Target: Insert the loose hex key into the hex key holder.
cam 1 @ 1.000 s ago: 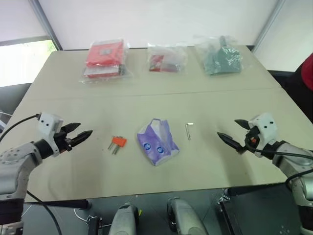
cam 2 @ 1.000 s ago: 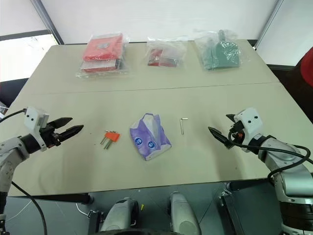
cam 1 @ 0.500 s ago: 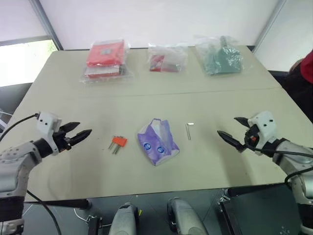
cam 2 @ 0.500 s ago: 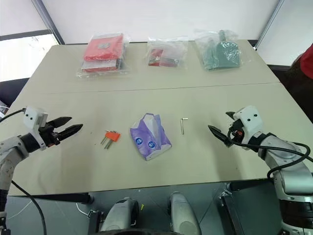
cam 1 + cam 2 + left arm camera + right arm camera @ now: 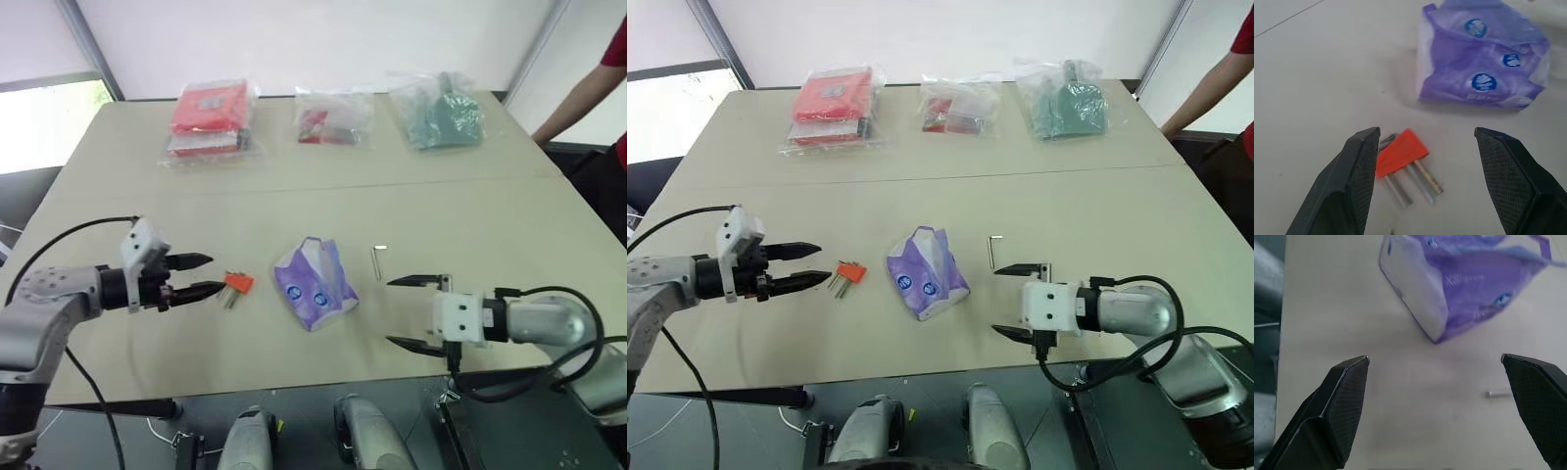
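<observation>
The hex key holder (image 5: 236, 284) is a small orange block with grey keys sticking out, lying flat on the table left of centre. My left gripper (image 5: 208, 274) is open just to its left, fingertips pointing at it; in the left wrist view the holder (image 5: 1400, 152) lies close to the left finger (image 5: 1359, 166). The loose hex key (image 5: 378, 260), a thin silver L, lies right of centre. My right gripper (image 5: 390, 311) is open, one finger above the other, in front of and slightly right of the key, which shows near one finger (image 5: 1535, 396) in the right wrist view.
A purple tissue pack (image 5: 315, 282) lies between the holder and the loose key. At the table's far edge sit a red packet (image 5: 211, 116), a small clear bag with red contents (image 5: 333, 117) and a green item in plastic (image 5: 446, 116). A person's arm (image 5: 588, 88) reaches in at the far right.
Both grippers swung inward: the left up to the holder, the right leftward toward the key while rolling its fingers one above the other. A person's arm has appeared at the right.
</observation>
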